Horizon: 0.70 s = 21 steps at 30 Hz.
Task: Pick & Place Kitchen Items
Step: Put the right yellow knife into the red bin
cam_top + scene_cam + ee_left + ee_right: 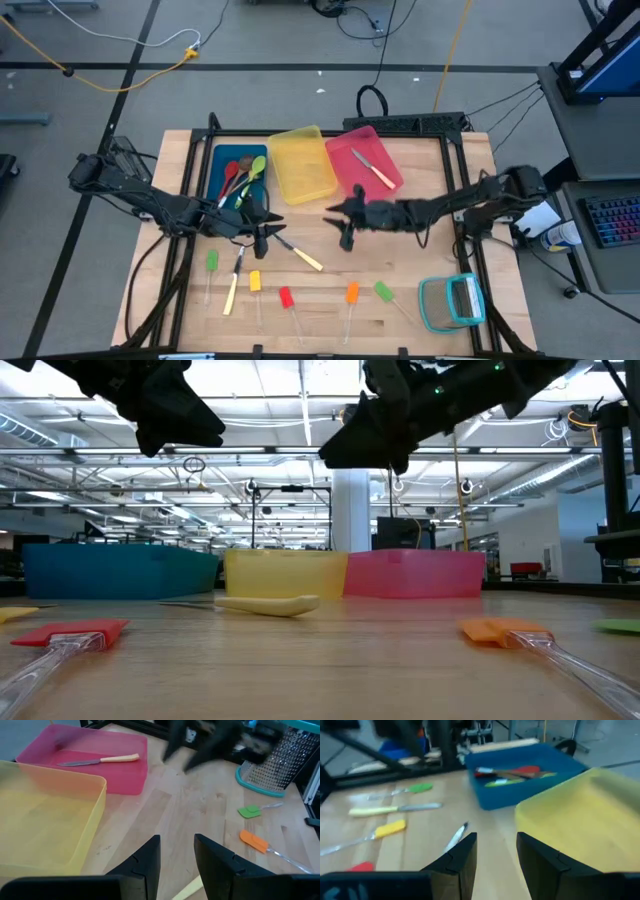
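Nearest utensils: red-headed stick [68, 634] and orange-headed stick [520, 633] lie flat close to the table's front edge, well apart from both grippers.
Knife under left gripper: yellow-handled knife [298, 252] lies on the table in front of the yellow bin; its handle end shows between and below the left fingers [220, 865], not touched.
Left gripper [262, 232]: raised above the table's middle, fingers parted, grasping nothing.
Right gripper [345, 232]: raised near the table's middle, in front of the pink bin, fingers spread, empty.
Second knife [233, 281]: on the table left of centre, beside the green-headed stick [211, 263] and yellow-headed stick [255, 284].
Pink bin [384, 151]: at the back edge, one yellow-handled knife [372, 166] inside.
Yellow bin [300, 166]: between the pink and blue bins.
Blue bin [222, 160]: red, green and brown spoons [241, 178] inside.
Grater [452, 303]: teal-framed, front right corner, with another green-headed stick [386, 293] near it.
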Motion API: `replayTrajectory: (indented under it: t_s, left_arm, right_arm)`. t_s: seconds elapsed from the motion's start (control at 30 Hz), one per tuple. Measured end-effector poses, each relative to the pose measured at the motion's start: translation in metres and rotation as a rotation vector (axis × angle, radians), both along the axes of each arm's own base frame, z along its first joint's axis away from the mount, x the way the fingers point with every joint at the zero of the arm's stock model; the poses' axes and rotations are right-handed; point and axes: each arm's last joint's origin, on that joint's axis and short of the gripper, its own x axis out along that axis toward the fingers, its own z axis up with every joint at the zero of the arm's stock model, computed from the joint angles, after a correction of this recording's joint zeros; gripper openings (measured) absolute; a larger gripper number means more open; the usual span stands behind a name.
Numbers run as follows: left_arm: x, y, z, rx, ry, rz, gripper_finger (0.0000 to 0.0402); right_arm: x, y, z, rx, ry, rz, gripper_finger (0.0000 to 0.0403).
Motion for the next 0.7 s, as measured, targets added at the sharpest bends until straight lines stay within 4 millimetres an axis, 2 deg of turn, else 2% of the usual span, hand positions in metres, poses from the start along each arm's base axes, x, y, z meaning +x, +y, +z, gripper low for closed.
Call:
replayTrajectory:
  t_s: [0.17, 0.27, 0.5, 0.6, 0.7]
  left_arm:
    - [0.000, 0.000, 0.000, 0.000, -0.001, 0.000, 0.0122]
    - [0.000, 0.000, 0.000, 0.000, 0.000, 0.000, 0.0122]
    - [0.000, 0.000, 0.000, 0.024, 0.004, -0.011, 0.0122]
    - [0.000, 0.000, 0.000, 0.053, 0.009, -0.025, 0.0122]
    - [0.000, 0.000, 0.000, 0.069, 0.013, -0.033, 0.0122]
  right_arm:
    - [0.009, 0.030, -0.023, 0.015, -0.005, 0.056, 0.0132]
    - [0.020, 0.041, -0.039, 0.034, -0.003, 0.074, 0.0132]
    - [0.060, 0.054, -0.067, 0.043, 0.072, 0.118, 0.0132]
    - [0.073, 0.058, -0.070, 0.070, 0.097, 0.143, 0.0132]
    - [0.076, 0.059, -0.070, 0.071, 0.127, 0.140, 0.0132]
